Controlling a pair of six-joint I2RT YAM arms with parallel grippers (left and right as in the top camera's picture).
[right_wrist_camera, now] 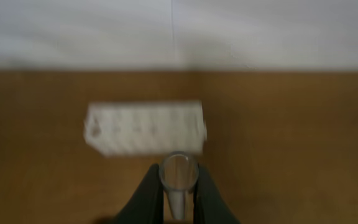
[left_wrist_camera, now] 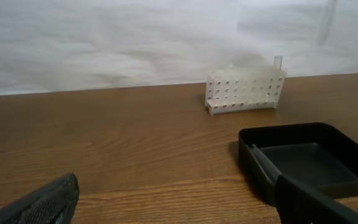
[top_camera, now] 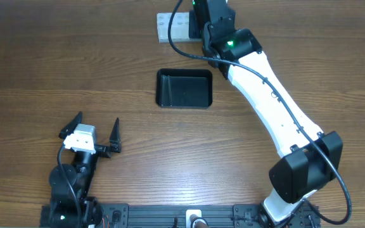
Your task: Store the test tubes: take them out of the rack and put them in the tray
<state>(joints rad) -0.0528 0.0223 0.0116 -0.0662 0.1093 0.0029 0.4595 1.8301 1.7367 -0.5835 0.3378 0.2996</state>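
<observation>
The wooden table (top_camera: 56,63) carries everything. The right arm (top_camera: 277,107) stretches from its base at the near edge to the far edge. The left arm (top_camera: 75,174) sits folded by the near left corner.

The black tray (top_camera: 184,106) lies close to the middle of the table, its long sides parallel to the far edge. What looks like a clear tube (left_wrist_camera: 263,163) lies along one short wall, though it is too faint to be sure. The white rack (top_camera: 173,26) stands at the middle of the far edge, just beyond the tray. One upright tube (left_wrist_camera: 278,61) rises from its end.

The right gripper (right_wrist_camera: 178,177) hangs near the rack, its fingers pressed onto a clear test tube (right_wrist_camera: 179,200). The tube's open mouth faces the wrist camera and its long axis runs across the fingers. It appears lifted clear of the rack, which shows beyond it. The left gripper (top_camera: 97,118) has its fingers spread wide with nothing between them.

The coming move likely turns on one relation: from the held tube, the tray lies toward the near edge, a short way back along the right arm's own reach. The right arm is far nearer than the left. The tube would probably need tipping from upright to lie flat along the tray's floor.
</observation>
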